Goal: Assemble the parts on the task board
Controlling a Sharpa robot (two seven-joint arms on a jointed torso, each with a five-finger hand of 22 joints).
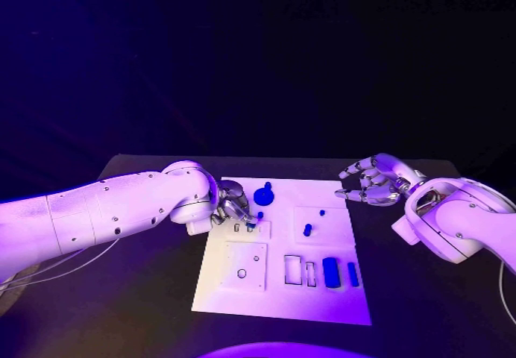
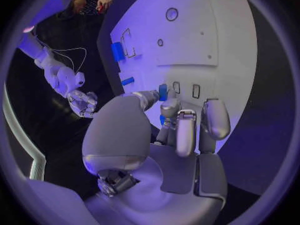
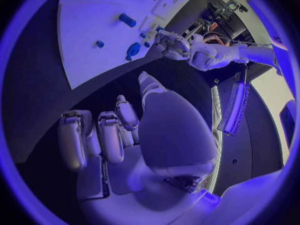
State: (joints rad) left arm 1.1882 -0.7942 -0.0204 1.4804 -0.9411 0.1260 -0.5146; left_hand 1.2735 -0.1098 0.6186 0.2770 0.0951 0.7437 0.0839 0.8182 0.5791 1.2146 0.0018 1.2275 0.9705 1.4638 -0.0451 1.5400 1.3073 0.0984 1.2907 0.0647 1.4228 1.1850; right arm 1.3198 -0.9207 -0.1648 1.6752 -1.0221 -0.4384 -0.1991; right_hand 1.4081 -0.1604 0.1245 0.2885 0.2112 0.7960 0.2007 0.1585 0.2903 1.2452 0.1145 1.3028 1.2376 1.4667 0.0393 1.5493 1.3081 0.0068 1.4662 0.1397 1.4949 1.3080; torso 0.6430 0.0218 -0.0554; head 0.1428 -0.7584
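The left hand (image 1: pixel 235 204) is low over the far left part of the task board (image 1: pixel 277 298), its fingers drawn together and pinching a small blue part (image 2: pixel 162 91) between the fingertips; in the left wrist view that piece sits right at the tips, just above the white plate beside two small rectangular slots (image 2: pixel 186 89). A little farther along the board from this hand lies a round-headed blue part (image 1: pixel 265 196), near the far edge. Toward the middle stand two small blue pegs (image 1: pixel 308 230), one behind the other. Near the right front of the board, a thick blue block (image 1: pixel 331 272) and a thinner blue bar (image 1: pixel 353 274) lie side by side, next to two outlined rectangular recesses (image 1: pixel 292 269). A raised square panel with a small round hole (image 1: pixel 243 265) occupies the near left.

The right hand (image 1: pixel 372 183) hovers above the black bench (image 1: pixel 430 313), just off the far right corner of the board, fingers spread and loosely curved, holding nothing.
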